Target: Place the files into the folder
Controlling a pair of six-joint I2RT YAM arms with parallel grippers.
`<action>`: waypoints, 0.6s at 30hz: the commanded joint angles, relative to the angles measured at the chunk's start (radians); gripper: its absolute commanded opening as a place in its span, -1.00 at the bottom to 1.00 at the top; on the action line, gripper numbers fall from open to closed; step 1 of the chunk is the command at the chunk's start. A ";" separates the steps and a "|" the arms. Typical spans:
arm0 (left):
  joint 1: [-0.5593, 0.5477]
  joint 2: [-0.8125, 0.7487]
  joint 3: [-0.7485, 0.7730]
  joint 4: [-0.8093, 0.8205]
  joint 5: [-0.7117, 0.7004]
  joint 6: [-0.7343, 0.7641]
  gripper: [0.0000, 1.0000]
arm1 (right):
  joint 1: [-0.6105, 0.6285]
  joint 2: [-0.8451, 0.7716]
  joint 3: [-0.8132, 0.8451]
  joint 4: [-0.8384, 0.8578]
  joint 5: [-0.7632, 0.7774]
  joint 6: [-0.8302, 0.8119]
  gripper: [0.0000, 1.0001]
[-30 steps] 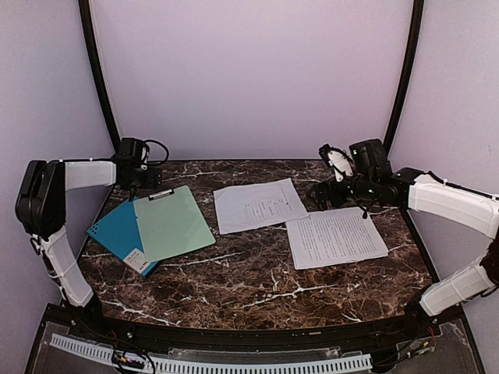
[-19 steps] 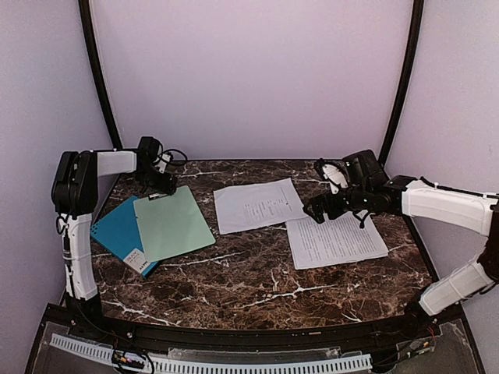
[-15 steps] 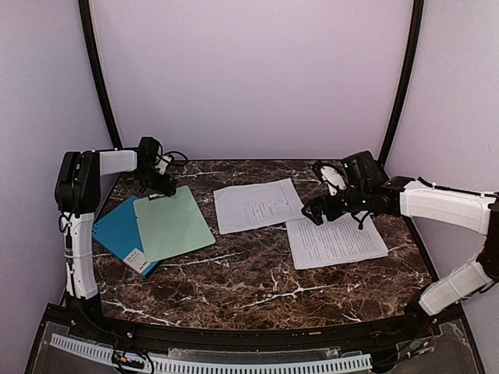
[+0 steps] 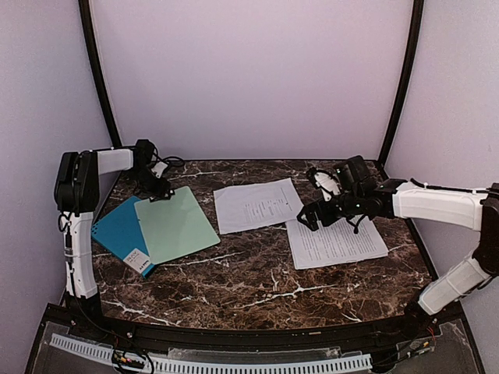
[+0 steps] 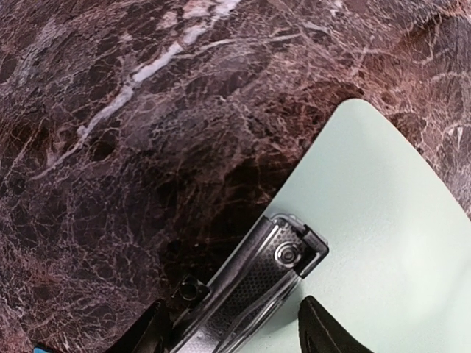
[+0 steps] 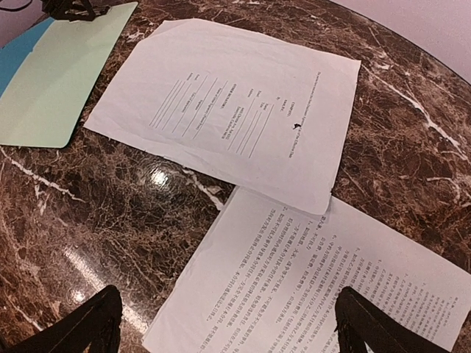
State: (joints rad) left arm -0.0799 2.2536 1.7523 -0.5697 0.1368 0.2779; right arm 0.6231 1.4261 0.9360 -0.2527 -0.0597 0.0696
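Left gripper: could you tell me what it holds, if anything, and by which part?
The left gripper straddles the clipboard's metal clip; a grip cannot be told.

We see a counter [image 6: 110, 220] of dark brown, white-veined stone, polished and glossy enough to throw back a glare spot. The files [image 6: 228, 110] are matt white paper, slightly wavy. The clipboard [image 5: 383, 243] looks like smooth, matt plastic; its clip [image 5: 257, 287] is shiny metal with a dimpled patch. The folder [image 4: 117, 230] looks smooth.

folder [image 4: 115, 231] teal | clipboard [image 4: 175, 224] pale green | files [image 4: 257, 205] white w/ blk text | table [image 4: 257, 288] brown marble
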 commanded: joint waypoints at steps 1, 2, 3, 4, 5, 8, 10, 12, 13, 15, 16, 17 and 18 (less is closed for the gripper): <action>-0.003 -0.014 -0.034 -0.134 0.033 -0.030 0.10 | 0.021 0.022 0.012 0.021 -0.002 0.019 0.97; -0.010 -0.025 -0.071 -0.127 0.033 -0.035 0.03 | 0.024 0.024 0.011 0.020 -0.001 0.020 0.97; -0.026 -0.056 -0.092 -0.107 0.022 -0.035 -0.02 | 0.027 0.027 0.012 0.018 0.000 0.021 0.97; -0.036 -0.076 -0.142 -0.095 0.013 -0.026 -0.05 | 0.029 0.029 0.012 0.016 0.000 0.022 0.97; -0.064 -0.113 -0.166 -0.071 -0.014 -0.018 -0.09 | 0.030 0.032 0.012 0.014 0.002 0.022 0.97; -0.133 -0.198 -0.298 -0.018 -0.064 0.045 -0.16 | 0.040 0.041 0.011 0.003 0.004 0.024 0.97; -0.186 -0.226 -0.360 -0.004 -0.106 0.084 -0.25 | 0.044 0.044 0.009 -0.007 0.009 0.023 0.97; -0.229 -0.234 -0.405 -0.001 -0.123 0.111 -0.34 | 0.050 0.046 0.006 -0.017 0.017 0.024 0.97; -0.254 -0.235 -0.418 0.000 -0.139 0.118 -0.38 | 0.053 0.045 0.003 -0.021 0.020 0.024 0.97; -0.288 -0.238 -0.450 -0.001 -0.170 0.139 -0.44 | 0.056 0.043 -0.002 -0.027 0.026 0.026 0.97; -0.299 -0.241 -0.463 -0.002 -0.185 0.152 -0.46 | 0.060 0.041 -0.002 -0.030 0.029 0.028 0.97; -0.322 -0.244 -0.470 -0.001 -0.188 0.159 -0.50 | 0.065 0.038 -0.005 -0.031 0.033 0.031 0.97; -0.333 -0.252 -0.480 -0.002 -0.191 0.174 -0.52 | 0.067 0.035 -0.007 -0.031 0.035 0.033 0.97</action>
State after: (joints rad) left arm -0.3733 1.9850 1.3525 -0.4866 -0.0090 0.3756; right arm 0.6708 1.4628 0.9363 -0.2714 -0.0471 0.0879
